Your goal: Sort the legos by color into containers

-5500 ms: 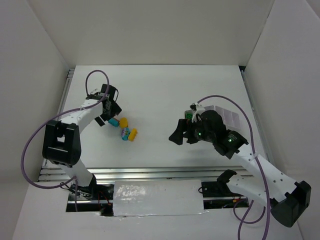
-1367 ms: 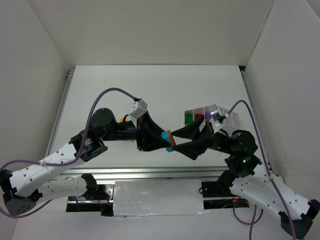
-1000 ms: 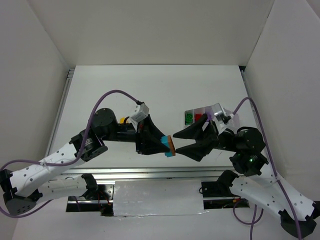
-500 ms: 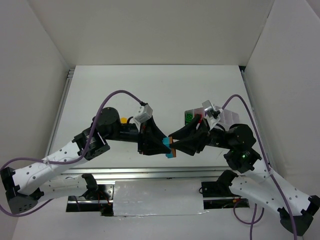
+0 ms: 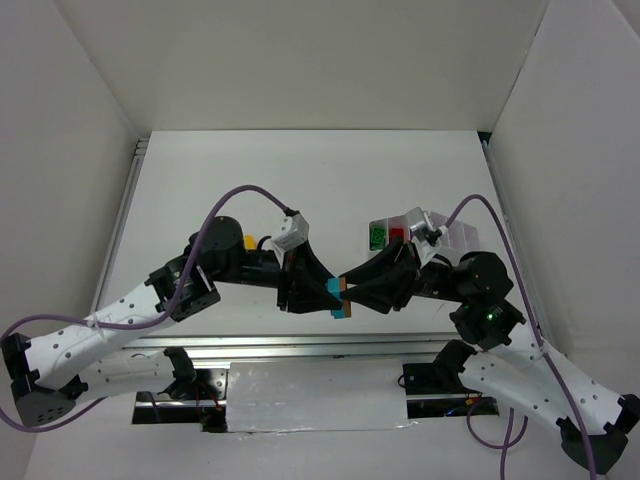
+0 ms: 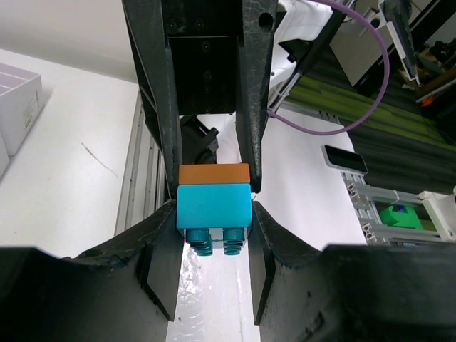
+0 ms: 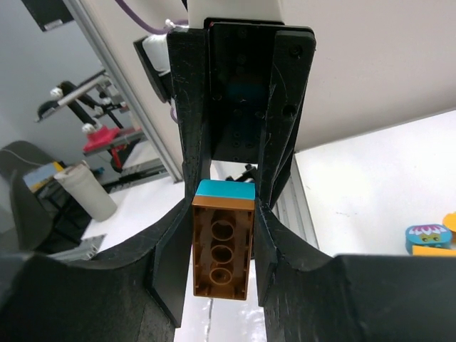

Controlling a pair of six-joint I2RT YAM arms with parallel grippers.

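White walls on three sides, a white table between them. Met over the table's near edge, between the two bases and clear of the surface. Shared one stack there: a teal brick clicked onto an orange brick. Pinched the teal brick in the left gripper, fingers tight on both flanks, studs pointing back at that wrist camera. Pinched the orange brick in the right gripper from the opposite side, pads against its two long faces judging by the wrist view, hollow underside toward the lens.

Judged the reason plain: two colours joined, impossible to sort as one piece, hence one half per arm for pulling apart. Gripped in mid-air, probably to give both wrists room to pull or twist along the seam. Counted the separation as not yet done, with the seam closed in both wrist views.

Left the tray behind the right arm, well apart from the stack, a green lego and a red lego lying in the compartments at its near-centre end. Left a yellow piece on the table behind the left arm, mostly hidden.
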